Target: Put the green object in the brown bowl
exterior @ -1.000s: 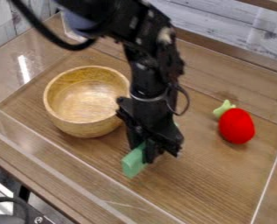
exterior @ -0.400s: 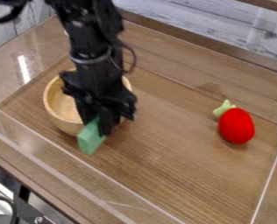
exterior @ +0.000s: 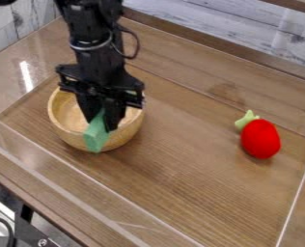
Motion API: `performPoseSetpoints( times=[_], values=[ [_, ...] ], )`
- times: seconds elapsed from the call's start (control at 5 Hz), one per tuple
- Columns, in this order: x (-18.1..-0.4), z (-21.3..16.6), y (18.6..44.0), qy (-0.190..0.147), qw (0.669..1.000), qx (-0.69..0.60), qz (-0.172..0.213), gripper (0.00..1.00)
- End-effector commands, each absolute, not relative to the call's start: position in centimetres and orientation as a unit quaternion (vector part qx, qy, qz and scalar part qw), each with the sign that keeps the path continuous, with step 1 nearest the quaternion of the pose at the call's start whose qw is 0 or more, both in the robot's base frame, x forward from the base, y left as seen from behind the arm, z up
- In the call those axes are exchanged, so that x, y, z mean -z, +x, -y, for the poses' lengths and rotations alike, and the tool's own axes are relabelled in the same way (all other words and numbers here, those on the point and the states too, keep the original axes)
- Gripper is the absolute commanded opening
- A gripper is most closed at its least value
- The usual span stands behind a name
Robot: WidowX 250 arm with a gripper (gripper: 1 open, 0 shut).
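Note:
A long light-green bar, the green object (exterior: 99, 133), hangs upright from my gripper (exterior: 102, 111), which is shut on its upper end. The bar's lower end shows in front of the near rim of the brown bowl (exterior: 68, 111), a round light wooden bowl at the left of the table. The gripper points down over the bowl's middle, and the black arm rises from it toward the top left. Whether the bar's tip is inside the rim or just in front of it is unclear.
A red strawberry-like toy (exterior: 259, 137) with a small green top lies at the right. Clear plastic walls (exterior: 26, 164) fence the wooden table on the near and left sides.
The gripper has carried the green bar leftward and a little upward, from the middle of the table to over the bowl. It rolled somewhat on the way. The strawberry toy stayed put.

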State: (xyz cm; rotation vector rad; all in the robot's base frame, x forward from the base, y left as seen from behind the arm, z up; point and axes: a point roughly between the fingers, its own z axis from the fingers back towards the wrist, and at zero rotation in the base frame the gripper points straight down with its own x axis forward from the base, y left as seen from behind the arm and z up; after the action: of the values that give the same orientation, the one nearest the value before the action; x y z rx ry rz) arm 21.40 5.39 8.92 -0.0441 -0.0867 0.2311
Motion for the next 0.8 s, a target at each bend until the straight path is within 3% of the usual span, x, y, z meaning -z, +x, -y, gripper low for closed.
performPoseSetpoints(
  times=[0.0,0.2,0.4,0.6],
  values=[
    [-8.4,-7.3,22.9,-0.018,0.991,-0.115,0.061,0.0],
    [-7.0,-8.6,23.6,-0.018,0.992,-0.112,0.06,0.0],
    [-6.8,-8.6,23.2,-0.019,0.99,-0.13,0.054,1.0],
    [-6.7,-8.4,22.7,-0.019,0.987,-0.15,0.048,1.0]
  ],
)
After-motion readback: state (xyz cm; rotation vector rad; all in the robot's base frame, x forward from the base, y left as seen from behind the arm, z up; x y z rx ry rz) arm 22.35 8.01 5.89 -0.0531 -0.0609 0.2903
